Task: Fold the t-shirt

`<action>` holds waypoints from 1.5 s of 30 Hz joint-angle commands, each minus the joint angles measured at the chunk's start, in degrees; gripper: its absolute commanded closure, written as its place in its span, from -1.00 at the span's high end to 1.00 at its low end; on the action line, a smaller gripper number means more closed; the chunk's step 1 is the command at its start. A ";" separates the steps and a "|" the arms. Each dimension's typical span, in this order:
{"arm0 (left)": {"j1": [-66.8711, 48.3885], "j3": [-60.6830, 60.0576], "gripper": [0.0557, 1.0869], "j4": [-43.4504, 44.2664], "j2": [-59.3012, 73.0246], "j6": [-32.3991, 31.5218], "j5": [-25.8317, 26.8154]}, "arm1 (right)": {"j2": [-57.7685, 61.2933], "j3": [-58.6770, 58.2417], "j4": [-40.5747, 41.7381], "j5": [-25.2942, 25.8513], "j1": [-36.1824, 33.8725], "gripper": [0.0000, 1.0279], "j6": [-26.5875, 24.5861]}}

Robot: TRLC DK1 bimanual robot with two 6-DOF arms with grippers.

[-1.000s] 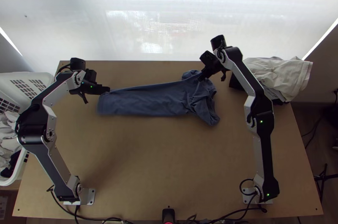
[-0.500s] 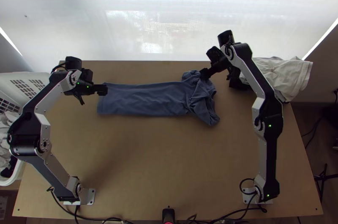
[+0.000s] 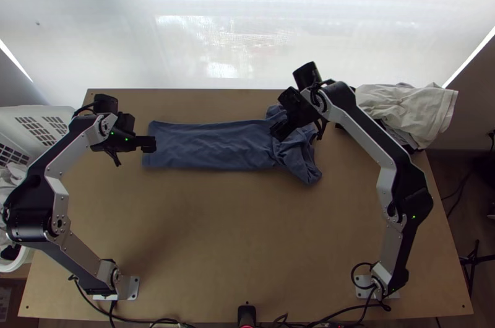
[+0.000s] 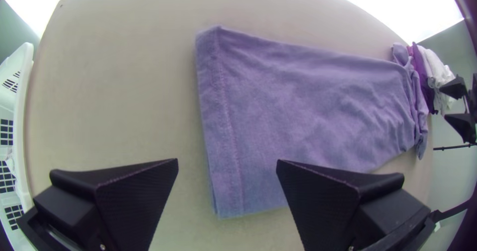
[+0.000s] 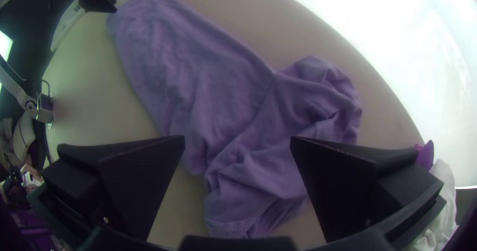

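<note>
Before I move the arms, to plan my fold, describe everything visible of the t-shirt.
The t-shirt, soft-looking blue cloth, lies on the wooden table in a long strip: body flat, lightly wrinkled, with a stitched hem, the opposite end bunched. The left gripper hovers by the hem, the right gripper over the bunched end, jaws open, neither gripping it.

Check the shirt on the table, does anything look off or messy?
Yes, the end of the blue t-shirt by the right gripper is bunched and creased, at odds with the fairly flat strip beside it. Nothing looks spilled or damaged.
</note>
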 commanded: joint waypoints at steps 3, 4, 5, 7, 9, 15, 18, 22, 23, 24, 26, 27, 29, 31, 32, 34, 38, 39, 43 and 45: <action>-0.76 -1.42 0.87 2.61 2.70 -1.76 -0.26 | -2.88 -13.94 6.87 0.03 4.63 0.91 0.41; -0.84 -1.42 0.87 3.05 3.05 -1.85 -0.26 | -2.88 -14.56 7.48 0.03 4.72 0.91 0.41; -0.84 -1.42 0.87 3.31 3.31 -2.11 -0.26 | -2.88 -14.91 7.83 0.03 4.90 0.91 0.41; -0.84 -1.15 0.86 3.66 4.02 -2.55 -0.26 | -2.61 -15.44 8.36 0.03 5.07 0.91 0.32; -1.02 -0.89 0.86 3.93 4.37 -3.17 -0.26 | -2.17 -15.79 8.97 0.12 5.25 0.91 0.32; -2.34 -0.71 0.86 4.01 5.07 -4.75 -0.17 | -0.06 -15.88 9.85 0.21 5.07 0.91 0.32; -2.87 -0.71 0.70 3.75 5.16 -4.75 0.53 | 0.64 -15.97 10.38 0.30 5.07 0.91 0.32; -2.78 -0.63 0.26 3.58 5.34 -4.40 3.52 | 1.08 -15.88 10.64 0.47 4.99 0.91 0.32; -2.78 -0.63 0.13 3.40 5.34 -4.40 4.40 | 1.17 -15.88 10.64 0.47 4.90 0.91 0.32; -2.78 -0.63 -0.02 3.14 5.42 -4.31 4.66 | 1.34 -15.88 10.64 0.56 4.81 0.91 0.32; -2.69 -0.71 -0.37 3.05 5.42 -4.31 5.28 | 1.61 -15.97 10.64 0.65 4.81 0.91 0.32; -2.69 -0.71 -0.51 3.05 5.42 -4.49 5.37 | 1.70 -15.97 10.64 0.65 4.81 0.91 0.32; -2.69 -0.71 -0.79 3.05 5.16 -4.49 5.45 | 2.13 -15.97 10.64 0.65 4.72 0.91 0.32; -2.69 -0.63 -0.93 3.05 4.72 -4.75 5.45 | 2.57 -15.97 10.64 0.65 4.72 0.91 0.32; -2.69 -0.63 -0.93 3.05 4.46 -4.75 5.45 | 2.84 -16.05 10.64 0.65 4.72 0.91 0.32; -2.69 -0.63 -0.93 3.05 3.75 -4.84 5.54 | 3.37 -16.32 10.64 0.65 4.72 0.91 0.32; -2.43 -0.19 -0.93 3.05 1.73 -5.01 5.54 | 4.07 -17.37 11.17 0.65 4.72 0.91 0.41; -2.34 0.08 -0.93 3.05 1.20 -5.19 5.72 | 4.24 -17.63 11.26 0.65 4.72 0.91 0.41; -2.16 1.57 -0.93 2.96 -1.17 -5.45 6.42 | 4.68 -18.34 11.79 0.65 4.63 0.91 0.59; -2.16 2.71 -0.93 2.87 -2.22 -6.07 7.21 | 4.86 -18.34 11.88 0.65 4.46 0.91 0.59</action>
